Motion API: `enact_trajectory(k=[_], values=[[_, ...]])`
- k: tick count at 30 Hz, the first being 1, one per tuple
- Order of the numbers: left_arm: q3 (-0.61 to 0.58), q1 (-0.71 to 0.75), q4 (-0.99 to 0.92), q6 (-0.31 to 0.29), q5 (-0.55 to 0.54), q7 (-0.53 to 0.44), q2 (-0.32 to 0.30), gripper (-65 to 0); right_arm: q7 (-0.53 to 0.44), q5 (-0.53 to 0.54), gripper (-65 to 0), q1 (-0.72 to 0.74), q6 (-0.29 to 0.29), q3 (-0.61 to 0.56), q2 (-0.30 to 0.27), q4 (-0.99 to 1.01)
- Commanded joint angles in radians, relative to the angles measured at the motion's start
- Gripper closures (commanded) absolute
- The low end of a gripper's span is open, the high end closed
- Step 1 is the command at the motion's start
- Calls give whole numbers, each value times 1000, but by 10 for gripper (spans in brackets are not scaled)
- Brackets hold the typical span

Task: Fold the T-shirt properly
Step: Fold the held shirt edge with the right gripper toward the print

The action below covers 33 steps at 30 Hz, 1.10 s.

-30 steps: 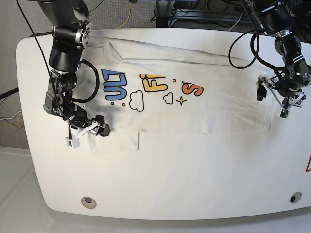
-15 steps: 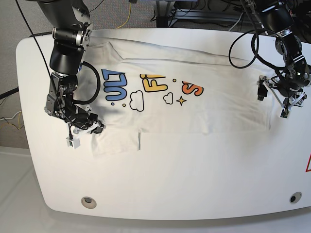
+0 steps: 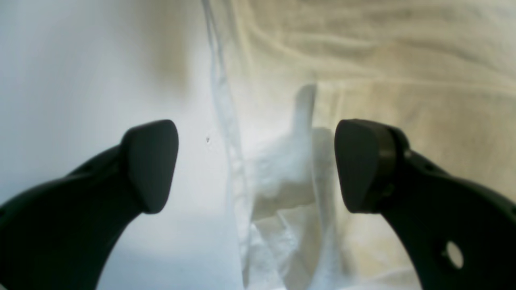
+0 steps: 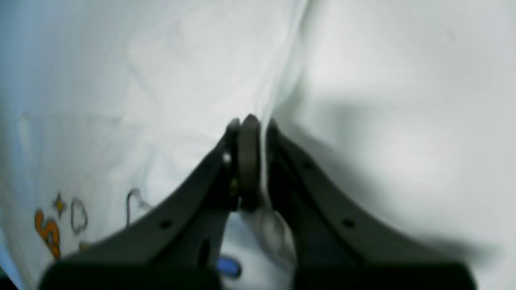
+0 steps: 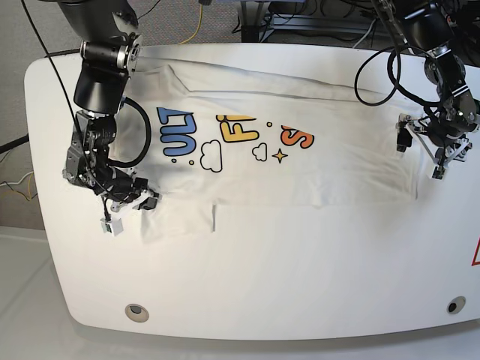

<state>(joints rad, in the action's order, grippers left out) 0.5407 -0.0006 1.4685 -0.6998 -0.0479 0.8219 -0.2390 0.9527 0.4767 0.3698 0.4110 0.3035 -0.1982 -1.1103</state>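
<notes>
One T-shirt [image 5: 285,161] lies spread across the white table [image 5: 300,277], print side up, only its back long edge already turned in. The right gripper [image 5: 129,202] is clenched on a thin pinch of cloth at the shirt's sleeve end; the wrist view shows fabric caught between its closed tips. The left gripper [image 5: 422,150] hangs released, jaws wide, over the hem at the far end, with a small bunched ridge of cloth sitting between its fingers [image 3: 151,165] but not gripped. The risk, as I judge it: the right pinch looks shallow and could slip once lifted, or take only the top layer, so the fold drags unevenly. If the left one closes off the ridge, it may miss the hem altogether. Count: one shirt, two grippers, one table.
</notes>
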Motion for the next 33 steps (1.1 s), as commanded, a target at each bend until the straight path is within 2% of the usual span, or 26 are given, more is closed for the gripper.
enact_trajectory(k=[1,2,8,18,24,26,33], values=[[6,-24,-10,2,-9,-11,-15,-578,112,18,0,-50,22,-3,14,-191],[8,-25,-20,2,-9,-10,-14,-578,188,20,0,-91,30,-4,28,-293],[8,-24,-26,2,-9,-15,-16,-580,273,29,0,-183,26,-12,69,-478],[7,-18,-12,2,-11,-41,-17,-583,283,34,0,-191,17,-13,66,-496],[10,-16,-7,2,-13,-33,-13,-584,266,72,0,-196,14,-1,43,-484],[8,-11,-12,2,-17,-21,-12,-583,245,118,0,-197,20,5,19,-454],[6,-7,-8,2,-17,-21,-10,-583,244,122,0,-205,20,-19,12,-430]])
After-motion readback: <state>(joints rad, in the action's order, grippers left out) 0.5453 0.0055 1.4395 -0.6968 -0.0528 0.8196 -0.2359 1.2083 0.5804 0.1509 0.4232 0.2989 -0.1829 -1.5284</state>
